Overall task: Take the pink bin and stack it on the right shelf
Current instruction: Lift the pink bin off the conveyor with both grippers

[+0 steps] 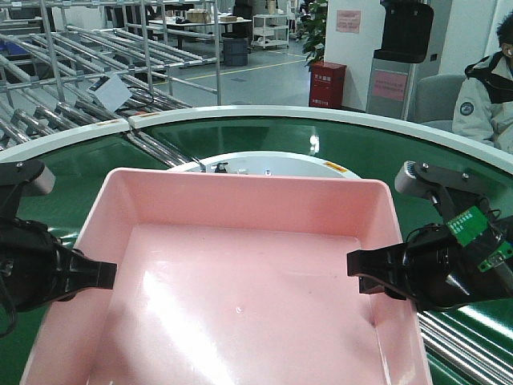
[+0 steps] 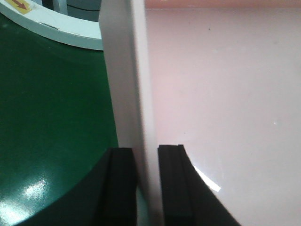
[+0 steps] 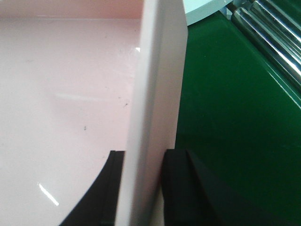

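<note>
The pink bin [image 1: 240,289] fills the lower middle of the front view, over the green conveyor belt [image 1: 377,148]. My left gripper [image 1: 100,277] is shut on the bin's left wall; in the left wrist view its fingers [image 2: 123,183] straddle the wall [image 2: 136,94], one outside, one inside. My right gripper [image 1: 365,281] is shut on the bin's right wall; in the right wrist view the wall [image 3: 155,94] sits between its fingers [image 3: 176,183]. The bin is empty. The dark right shelf is out of view.
The green belt curves around a white hub [image 1: 264,164] behind the bin. Steel roller racks [image 1: 88,72] stand at the back left, more rollers [image 1: 461,341] at the lower right. A seated person [image 1: 485,96] is at the far right.
</note>
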Controlling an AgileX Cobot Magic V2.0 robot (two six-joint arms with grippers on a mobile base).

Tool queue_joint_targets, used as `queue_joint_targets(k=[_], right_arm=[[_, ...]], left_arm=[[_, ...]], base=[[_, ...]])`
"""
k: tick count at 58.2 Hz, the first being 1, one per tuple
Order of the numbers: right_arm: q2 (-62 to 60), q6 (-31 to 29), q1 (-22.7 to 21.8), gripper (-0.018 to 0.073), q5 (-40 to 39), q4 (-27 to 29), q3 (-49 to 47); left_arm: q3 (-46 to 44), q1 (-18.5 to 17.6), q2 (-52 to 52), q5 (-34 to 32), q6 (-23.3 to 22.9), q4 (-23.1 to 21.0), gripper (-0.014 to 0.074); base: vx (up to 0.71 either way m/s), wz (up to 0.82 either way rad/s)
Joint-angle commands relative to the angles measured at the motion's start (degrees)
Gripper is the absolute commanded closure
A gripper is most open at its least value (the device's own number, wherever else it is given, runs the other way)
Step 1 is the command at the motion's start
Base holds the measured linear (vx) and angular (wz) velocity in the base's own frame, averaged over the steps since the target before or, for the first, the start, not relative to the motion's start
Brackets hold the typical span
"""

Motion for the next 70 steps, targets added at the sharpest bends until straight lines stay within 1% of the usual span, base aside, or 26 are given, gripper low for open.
queue_joint_targets(k=[1,70], right_arm=[[-1.73,0.64,-0.67,0.0568,-4.40,-1.28,-2.08],[-1.73,0.64,-0.67,0.0568,-4.40,-1.28,-2.08]], left_arm=[[-1.76,-0.06,-2.45,-4.05,0.65,-1.97,0.0601],[-1.76,-0.06,-2.45,-3.99,0.65,-1.97,0.0601]], base=[[0.00,0.00],[-0.01,0.01]])
